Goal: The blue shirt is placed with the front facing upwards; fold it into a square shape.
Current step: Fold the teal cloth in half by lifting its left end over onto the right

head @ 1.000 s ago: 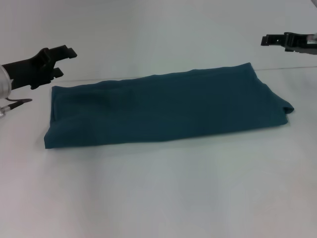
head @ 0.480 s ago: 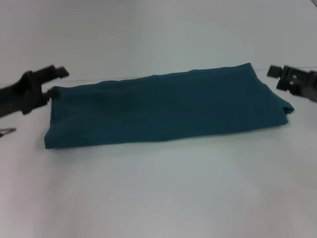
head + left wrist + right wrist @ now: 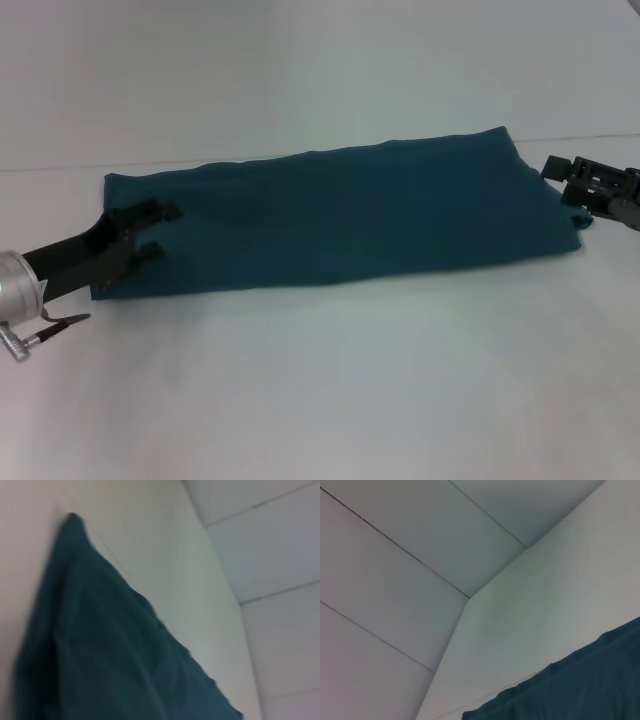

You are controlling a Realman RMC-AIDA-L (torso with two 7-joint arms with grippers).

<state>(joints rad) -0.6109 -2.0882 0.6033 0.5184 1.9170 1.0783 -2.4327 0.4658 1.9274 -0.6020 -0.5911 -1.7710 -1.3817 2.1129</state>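
Note:
The blue shirt (image 3: 340,215) lies folded into a long band across the white table (image 3: 330,390), plain teal with no print showing. My left gripper (image 3: 158,232) is open, low over the shirt's near left corner, its fingers (image 3: 150,212) spread above the cloth. My right gripper (image 3: 556,177) is at the shirt's right end, just beside its edge. The left wrist view shows the shirt (image 3: 100,645) close up with one corner pointing away. The right wrist view shows a strip of the shirt (image 3: 580,685) along one edge.
The white table runs to a pale wall (image 3: 300,70) behind the shirt. A thin metal pin (image 3: 50,328) sticks out from my left wrist near the table surface. Open table surface lies in front of the shirt.
My left gripper has dropped from beside the shirt's far left corner and moved in over its near left corner. My right gripper moved level to the shirt's right end and holds there.

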